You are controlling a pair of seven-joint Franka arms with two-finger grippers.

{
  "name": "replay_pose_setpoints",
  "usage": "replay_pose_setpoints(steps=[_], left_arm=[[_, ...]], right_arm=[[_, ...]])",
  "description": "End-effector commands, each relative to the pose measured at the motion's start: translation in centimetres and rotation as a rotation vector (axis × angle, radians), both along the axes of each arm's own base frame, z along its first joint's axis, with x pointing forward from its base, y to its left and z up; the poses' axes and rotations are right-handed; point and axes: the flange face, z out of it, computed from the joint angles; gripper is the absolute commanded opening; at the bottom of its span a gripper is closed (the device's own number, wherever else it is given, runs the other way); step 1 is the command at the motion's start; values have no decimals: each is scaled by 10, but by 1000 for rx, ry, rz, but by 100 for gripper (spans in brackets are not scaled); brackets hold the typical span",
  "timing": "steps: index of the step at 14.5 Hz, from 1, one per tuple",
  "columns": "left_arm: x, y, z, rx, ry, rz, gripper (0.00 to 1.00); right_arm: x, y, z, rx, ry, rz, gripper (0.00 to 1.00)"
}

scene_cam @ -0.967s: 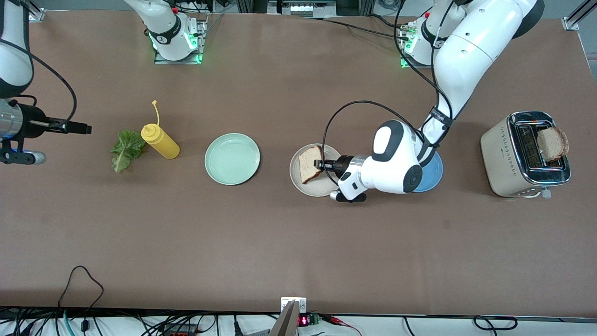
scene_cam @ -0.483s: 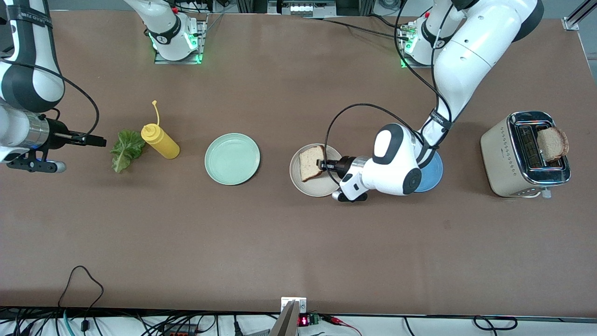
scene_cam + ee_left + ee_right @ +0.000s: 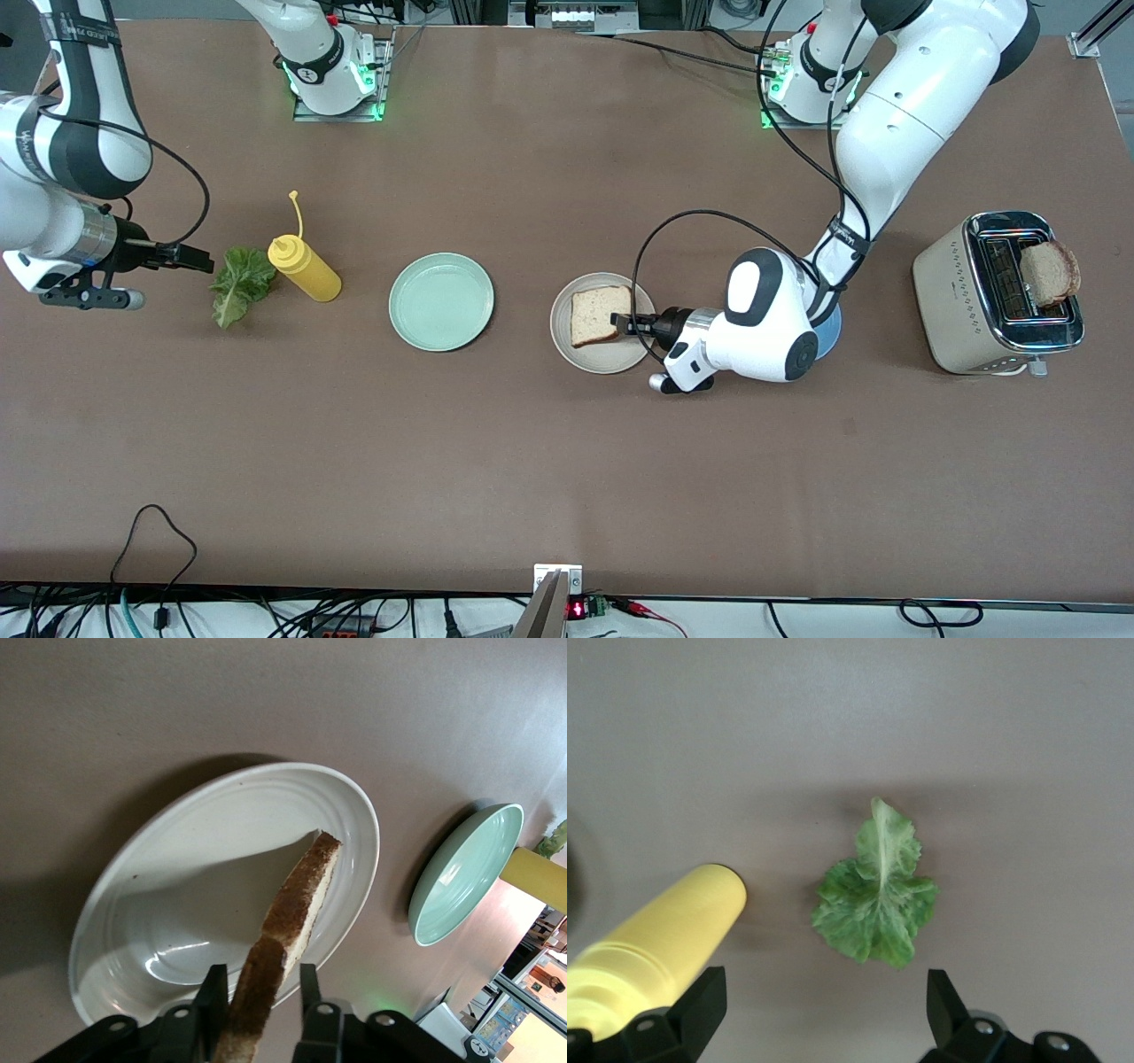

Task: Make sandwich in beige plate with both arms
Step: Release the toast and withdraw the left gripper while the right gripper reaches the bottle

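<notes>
The beige plate (image 3: 611, 356) sits mid-table with one toasted bread slice (image 3: 600, 315) lying on it. My left gripper (image 3: 627, 321) is at the plate's rim on the side toward the left arm's end. In the left wrist view the slice (image 3: 297, 899) shows edge-on over the plate (image 3: 204, 859), and its near end sits between my open left gripper (image 3: 259, 1005) with small gaps to the jaws. The lettuce leaf (image 3: 237, 282) lies on the table toward the right arm's end. My right gripper (image 3: 199, 259) is open and empty beside it; the right wrist view shows the leaf (image 3: 877, 904) ahead of the gripper (image 3: 824, 1010).
A yellow squeeze bottle (image 3: 306, 266) lies beside the lettuce and shows in the right wrist view (image 3: 647, 943). A mint green plate (image 3: 441, 301) sits between the bottle and the beige plate. A blue plate (image 3: 829, 326) lies under the left arm. A toaster (image 3: 961, 301) holds a second slice (image 3: 1050, 273).
The right gripper has moved in toward the lettuce. The left gripper has drawn back toward the left arm's end, and the slice has gone from tilted to lying flatter on the beige plate.
</notes>
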Motion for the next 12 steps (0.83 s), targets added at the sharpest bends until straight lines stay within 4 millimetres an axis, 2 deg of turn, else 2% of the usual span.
replay_pose_setpoints(steps=[1,3,5,8,11,12], left_arm=[[4,11,-1,-26,-2,16,100],[8,17,5,-26,-8,27,100],[20,39,16,-20,-28,51,100],[30,65,47,-27,-32,34,100],[29,71,85,9,-72,-24,100],[31,80,94,12,-75,-21,100]], right_arm=[[-24,-16,-6,15,-60,116,100],[-30,-27,-8,33,-80,210,100],[-38,-41,-13,60,-82,282,100],[-51,-52,-30,195,-139,358,100],[-59,-58,-41,262,-186,482,100],[-59,-58,-44,282,-203,527,100]])
